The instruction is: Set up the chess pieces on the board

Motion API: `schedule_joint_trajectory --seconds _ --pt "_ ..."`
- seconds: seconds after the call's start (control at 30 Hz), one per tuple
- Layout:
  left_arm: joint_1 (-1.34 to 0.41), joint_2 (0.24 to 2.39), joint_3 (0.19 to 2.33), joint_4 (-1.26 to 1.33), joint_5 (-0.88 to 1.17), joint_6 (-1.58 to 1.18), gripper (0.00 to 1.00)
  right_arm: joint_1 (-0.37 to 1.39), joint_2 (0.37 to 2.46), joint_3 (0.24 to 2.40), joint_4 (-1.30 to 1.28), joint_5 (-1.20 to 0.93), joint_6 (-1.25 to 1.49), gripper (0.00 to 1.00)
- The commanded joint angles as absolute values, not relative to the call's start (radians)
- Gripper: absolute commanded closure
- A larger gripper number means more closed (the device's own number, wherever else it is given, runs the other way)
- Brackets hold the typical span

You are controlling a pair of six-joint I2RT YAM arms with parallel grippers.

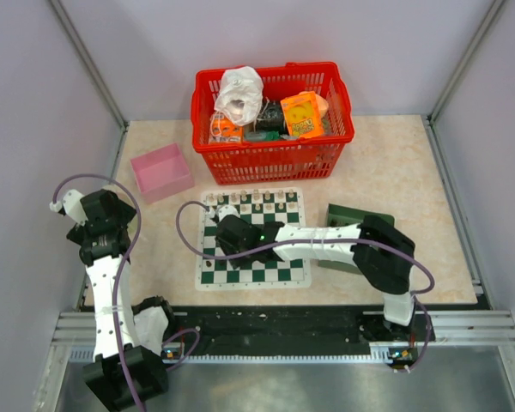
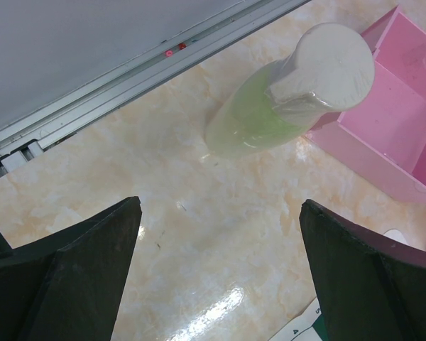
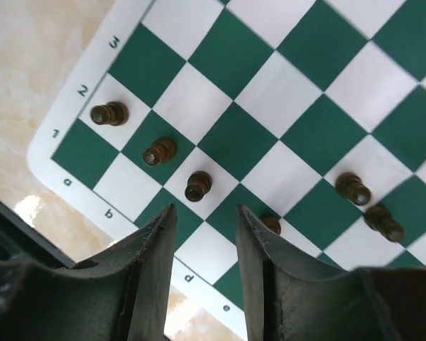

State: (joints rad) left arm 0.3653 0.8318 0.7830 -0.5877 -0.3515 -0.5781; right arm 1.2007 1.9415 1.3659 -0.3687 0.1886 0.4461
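Note:
The green and white chessboard point(image 1: 279, 257) lies in the middle of the table. My right gripper point(image 3: 206, 211) hovers over the board's near-left corner, by the files marked b to e. Its jaws stand a little apart with nothing between them. Several small dark brown chess pieces stand on the second rank: one point(image 3: 108, 113), one point(image 3: 159, 151) and one point(image 3: 198, 185) just ahead of the fingertips. Another piece point(image 3: 271, 224) is half hidden behind the right finger. My left gripper point(image 2: 220, 204) is wide open and empty over bare table left of the board.
A pale green bottle with a white cap point(image 2: 291, 92) lies beside a pink box point(image 1: 161, 172). A red basket point(image 1: 272, 120) of oddments stands behind the board. A dark green tray point(image 1: 348, 216) lies right of the board, partly under the right arm.

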Motion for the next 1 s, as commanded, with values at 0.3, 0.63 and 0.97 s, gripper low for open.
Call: schedule_joint_trajectory --seconds 0.3,0.63,0.97 --pt "0.370 0.822 0.784 -0.566 -0.347 -0.581 0.01 1.143 1.778 1.264 -0.350 0.203 0.480 0.60" --pt "0.371 0.824 0.790 -0.569 -0.351 -0.581 0.01 1.141 1.844 1.243 -0.353 0.195 0.494 0.61" --pt "0.373 0.825 0.790 -0.566 -0.353 -0.580 0.01 1.138 1.867 1.246 -0.367 0.206 0.495 0.66"
